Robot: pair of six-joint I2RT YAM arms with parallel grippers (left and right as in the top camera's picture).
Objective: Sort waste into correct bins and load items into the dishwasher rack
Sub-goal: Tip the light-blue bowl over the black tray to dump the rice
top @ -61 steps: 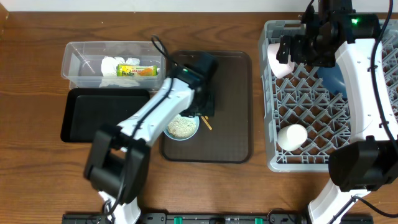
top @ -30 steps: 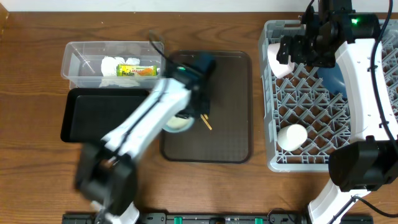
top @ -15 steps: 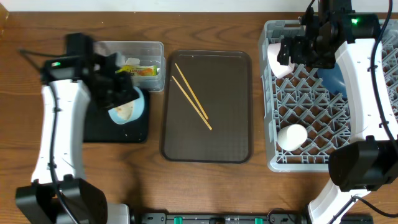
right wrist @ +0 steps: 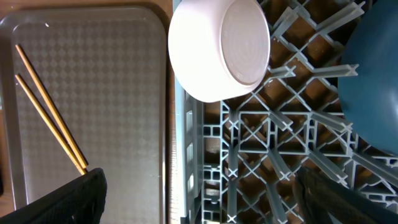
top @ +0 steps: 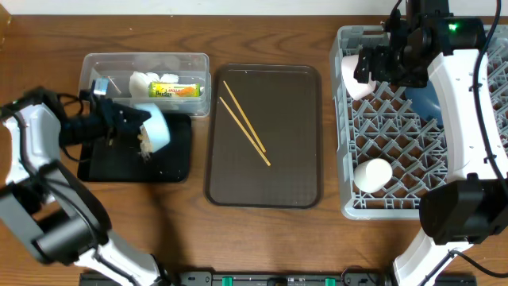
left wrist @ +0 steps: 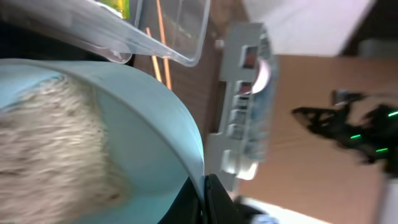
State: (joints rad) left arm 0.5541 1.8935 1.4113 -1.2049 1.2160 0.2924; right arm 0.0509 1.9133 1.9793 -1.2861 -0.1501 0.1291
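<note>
My left gripper (top: 136, 121) is shut on the rim of the light blue bowl (top: 156, 127), which is tipped on its side over the black tray (top: 171, 163). Rice (top: 146, 144) spills from it onto the tray. In the left wrist view the rice (left wrist: 50, 149) fills the bowl (left wrist: 155, 143), and the fingers (left wrist: 211, 202) pinch its rim. Two chopsticks (top: 244, 123) lie on the brown tray (top: 294, 175). My right gripper (top: 389, 63) hangs open above the dishwasher rack (top: 397, 135), with nothing between its fingers (right wrist: 68, 199). The white bowl (right wrist: 217, 46) leans in the rack.
The clear tub (top: 99, 67) behind the black tray holds white napkins (top: 143, 83) and the snack wrapper (top: 176, 90). In the rack stand the dark blue plate (top: 423, 103) and a white cup (top: 373, 175). Bare wood surrounds the trays.
My left arm carried the light blue bowl from the brown tray leftwards over the black tray and tipped it, so rice falls out. The chopsticks are now uncovered. The right arm stayed still.
</note>
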